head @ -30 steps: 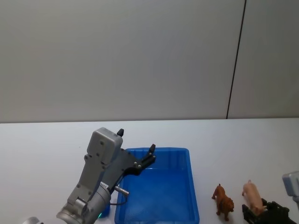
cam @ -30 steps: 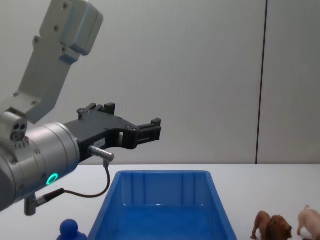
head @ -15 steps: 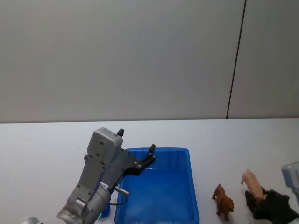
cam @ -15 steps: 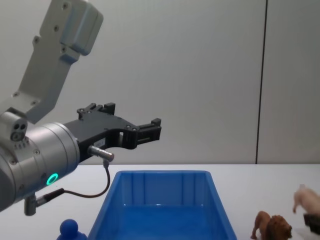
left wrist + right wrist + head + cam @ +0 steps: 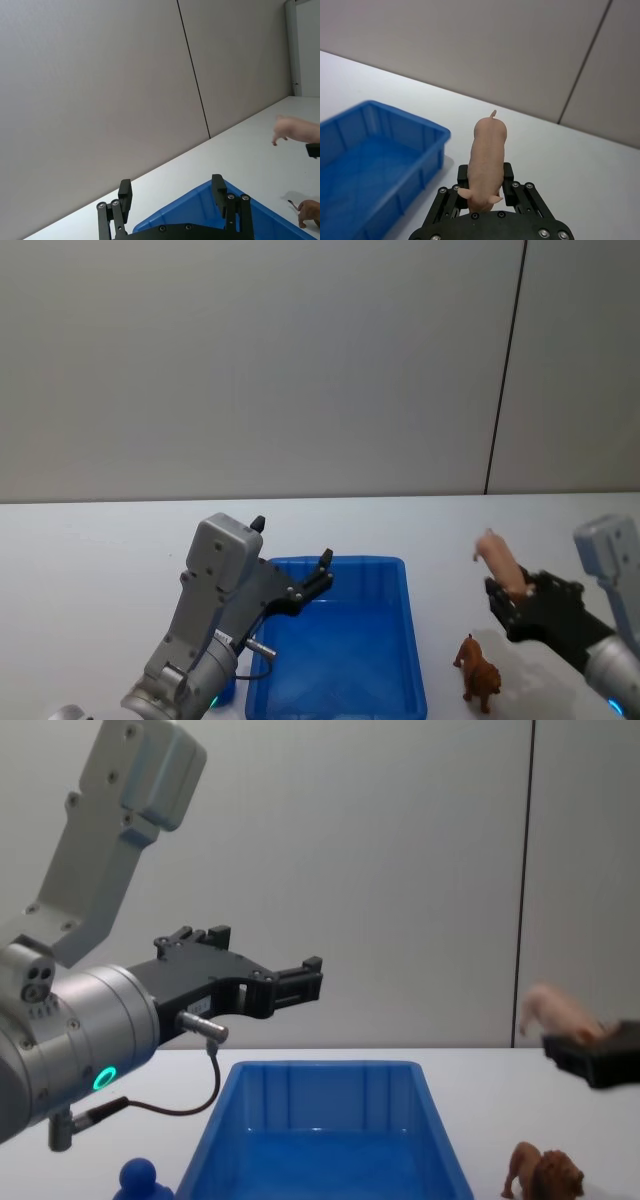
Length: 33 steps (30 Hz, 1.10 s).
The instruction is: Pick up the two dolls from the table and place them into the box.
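In the head view my right hand (image 5: 510, 600) is pinching the pig (image 5: 497, 558), which juts up and out past its fingertips, clear of the worktop (image 5: 100, 540). The lion (image 5: 478, 672) stands on the worktop just below that hand and slightly towards the box (image 5: 340, 562). The box lies to the hand's left, between my two hands. My left hand (image 5: 292, 543) hangs above the box's left side, fingers spread, gripping nothing.

From the left wrist, the left hand (image 5: 171, 187) shows both fingers wide apart, with the box (image 5: 200, 197) directly under them. The pig (image 5: 295, 131) is well off in the air beyond it, and the lion (image 5: 310, 212) is down on the worktop below the pig.

From the right wrist, the right hand (image 5: 486, 185) has its fingers (image 5: 509, 172) pressed on the pig's (image 5: 487, 155) flanks, its tail pointing away from the hand. The box (image 5: 395, 125) sits beside the hand, not under it.

From the chest, the right hand (image 5: 565, 1045) carries the pig (image 5: 555, 1010) above the lion (image 5: 545, 1175), and higher than the box's (image 5: 320, 1068) rim. The left hand (image 5: 265, 950) is above the box, open.
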Available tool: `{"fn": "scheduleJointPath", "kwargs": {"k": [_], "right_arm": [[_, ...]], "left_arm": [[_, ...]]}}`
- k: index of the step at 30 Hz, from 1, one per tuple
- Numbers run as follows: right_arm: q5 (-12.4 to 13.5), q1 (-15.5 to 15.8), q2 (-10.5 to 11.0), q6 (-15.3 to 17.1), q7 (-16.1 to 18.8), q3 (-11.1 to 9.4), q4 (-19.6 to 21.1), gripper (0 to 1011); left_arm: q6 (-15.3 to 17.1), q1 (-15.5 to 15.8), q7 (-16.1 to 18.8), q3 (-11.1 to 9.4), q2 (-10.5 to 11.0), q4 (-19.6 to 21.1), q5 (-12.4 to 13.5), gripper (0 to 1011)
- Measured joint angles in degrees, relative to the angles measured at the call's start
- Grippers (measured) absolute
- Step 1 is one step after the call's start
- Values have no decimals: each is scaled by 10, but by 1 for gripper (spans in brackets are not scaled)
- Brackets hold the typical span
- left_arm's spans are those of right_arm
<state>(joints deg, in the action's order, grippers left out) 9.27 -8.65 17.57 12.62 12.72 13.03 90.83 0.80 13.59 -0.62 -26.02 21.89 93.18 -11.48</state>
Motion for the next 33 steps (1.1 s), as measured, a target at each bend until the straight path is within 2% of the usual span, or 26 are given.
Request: {"fn": "scheduleJointPath", "kwargs": {"k": [10,18,25,27,28,30,31,32,33], "right_arm": [[-18,-61,-28,33,70,13,-9,367],[-35,-118,-61,74,132,33,-53,367],[-53,-157,-90,92,167,54,-103,383],[-56,-164,-95,94,172,58,-112,433],[-59,-170,-100,95,177,62,-124,503],[-64,-177,-105,97,182,67,-135,564],[-65,-179,-107,97,184,68,-139,564],[-66,-181,-109,97,185,69,-142,624],[-69,-185,-111,97,187,72,-148,643]], "left_arm": [[0,0,0,0,0,0,0,1001],[0,0,0,0,0,0,0,1001],[0,0,0,0,0,0,0,1001],[0,0,0,0,0,0,0,1001],[0,0,0,0,0,0,0,1001],[0,0,0,0,0,0,0,1001],[0,0,0,0,0,0,0,1002],[0,0,0,0,0,0,0,1002],[0,0,0,0,0,0,0,1001]]}}
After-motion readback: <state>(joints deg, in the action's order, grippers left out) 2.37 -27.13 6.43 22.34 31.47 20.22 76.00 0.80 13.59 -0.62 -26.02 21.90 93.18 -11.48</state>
